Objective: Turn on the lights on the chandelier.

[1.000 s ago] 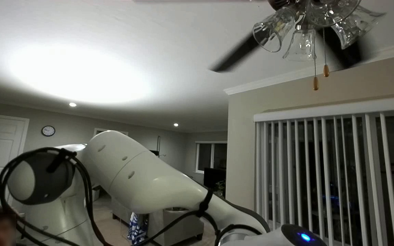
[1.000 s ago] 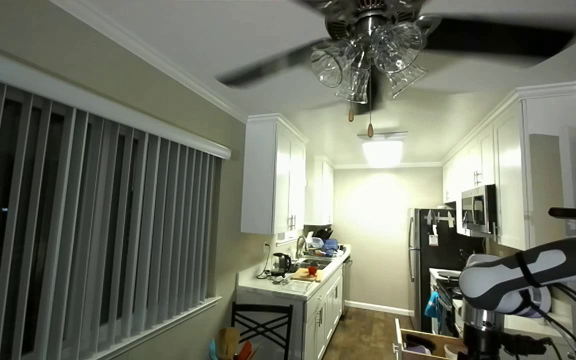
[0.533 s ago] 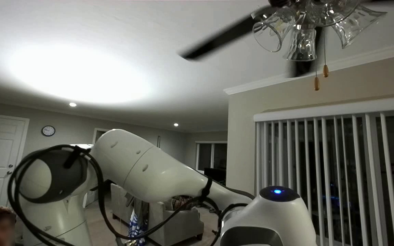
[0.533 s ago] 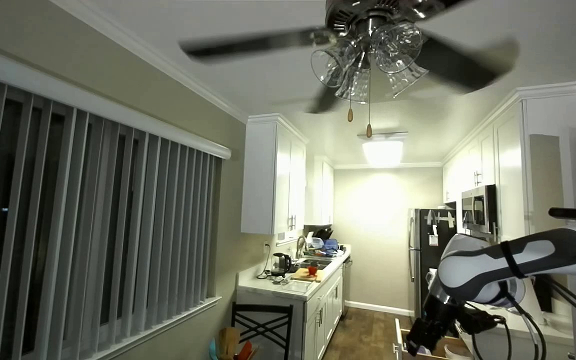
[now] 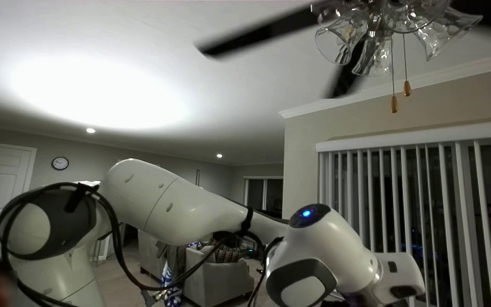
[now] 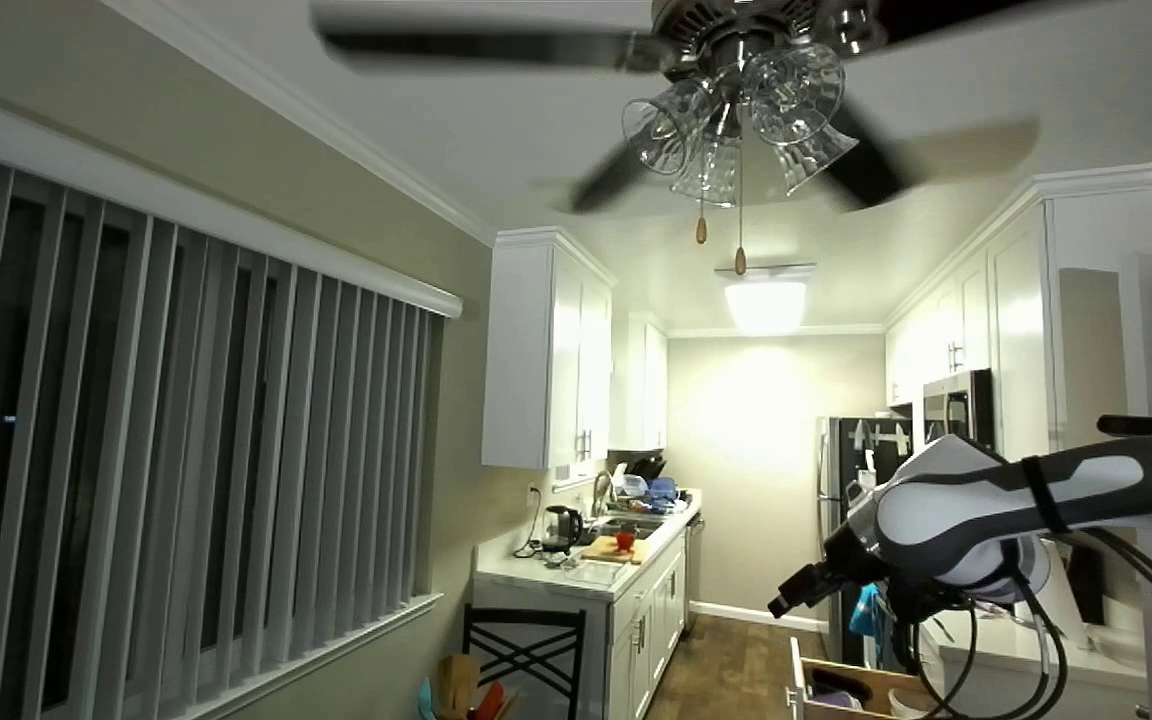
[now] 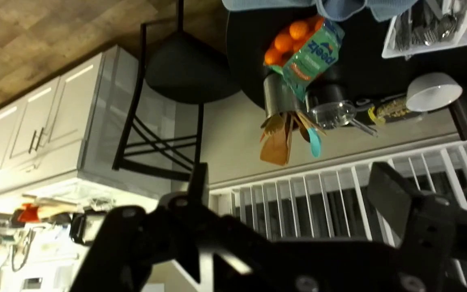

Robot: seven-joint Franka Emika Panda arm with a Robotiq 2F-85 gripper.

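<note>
Only brand I can read is "peelz" on the green bag of oranges, a bit right of top centre in the wrist view, printed upside down to us, on the dark worktop. There's smaller lettering on the bag too but it's too blurry for me. Clock on the left in an exterior view, digits too tiny to make out.

The chandelier is at the top of the frame in both exterior views: basically a ceiling fan, dark hub, long dark blades smeared by blur. Its lights are flared, see-through glass shades clustered under the hub, and they look unlit. Two pull chains with wooden-looking ends dangle underneath.

The hand has its fingers well apart, blinds showing through the gap. In an exterior view it's lower right, well below the pull chains.
</note>
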